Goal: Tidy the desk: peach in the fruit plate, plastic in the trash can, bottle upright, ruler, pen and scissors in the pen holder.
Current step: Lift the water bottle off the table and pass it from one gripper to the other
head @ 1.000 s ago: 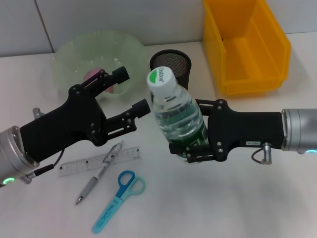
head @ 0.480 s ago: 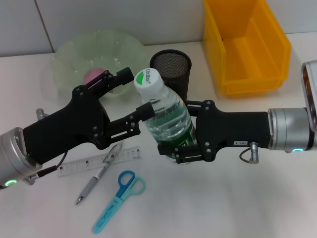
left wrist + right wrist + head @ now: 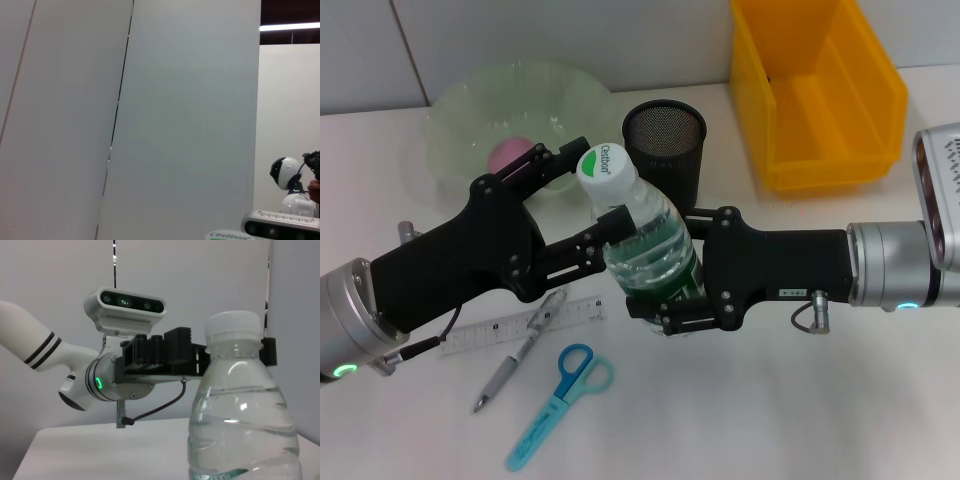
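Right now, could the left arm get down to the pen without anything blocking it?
Probably not straight away. The left gripper has its open jaws around the neck of the bottle, which the right gripper holds. The pen lies uncovered below the arm, across the ruler, so backing off first should free the way.

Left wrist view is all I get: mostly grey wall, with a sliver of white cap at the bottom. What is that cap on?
Observer: A water bottle; the right gripper clamps its lower part.
Operator: Where is this arm's own gripper?
Observer: The left gripper is open, one finger on each side of the bottle's neck.
Operator: Anything else on the desk?
Observer: A ruler, pen and scissors lie flat under the left arm.
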Available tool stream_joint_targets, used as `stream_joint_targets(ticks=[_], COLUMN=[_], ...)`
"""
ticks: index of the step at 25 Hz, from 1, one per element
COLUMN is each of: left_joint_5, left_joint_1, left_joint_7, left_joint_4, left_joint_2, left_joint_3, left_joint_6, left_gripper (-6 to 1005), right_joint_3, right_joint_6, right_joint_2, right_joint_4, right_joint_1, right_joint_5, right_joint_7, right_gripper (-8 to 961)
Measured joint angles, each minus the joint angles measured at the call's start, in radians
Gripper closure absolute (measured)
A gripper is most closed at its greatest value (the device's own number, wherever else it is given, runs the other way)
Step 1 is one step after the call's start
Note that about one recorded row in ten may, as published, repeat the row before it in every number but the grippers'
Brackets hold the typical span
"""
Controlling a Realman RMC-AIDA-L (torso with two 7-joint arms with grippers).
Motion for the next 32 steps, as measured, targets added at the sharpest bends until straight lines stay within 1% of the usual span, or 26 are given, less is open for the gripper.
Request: stream_joint_targets(ticks=[6, 15, 20, 32], left_joint_5=[-0.001, -0.001, -0.001, 0.0], left_joint_1=[0.0, -0.01, -0.022, -0.029], left_joint_7=[-0.001, -0.011, -0.015, -0.022], left_joint_4=[-0.001, -0.009, -0.028, -0.029], left_joint_2=[0.0, -0.002, -0.002, -0.001], left_joint_3=[-0.001, 0.006, 0.002, 0.006], left_joint_6=[0.005, 0.012, 0.009, 0.012], left_gripper=[233, 237, 239, 244], right_joint_3=[-0.005, -0.009, -0.011, -0.015], right_joint_6=[0.01, 0.009, 0.005, -0.001], right_joint_2=[0.001, 0.003, 0.003, 0.003], right_joint_4=[0.006, 0.05, 0.05, 0.05], right_joint_1=[0.006, 0.031, 0.032, 0.033], right_joint_5=[0.0, 0.012, 0.018, 0.019], right_joint_7=[-0.001, -0.026, -0.026, -0.026], right_gripper=[142, 139, 138, 134])
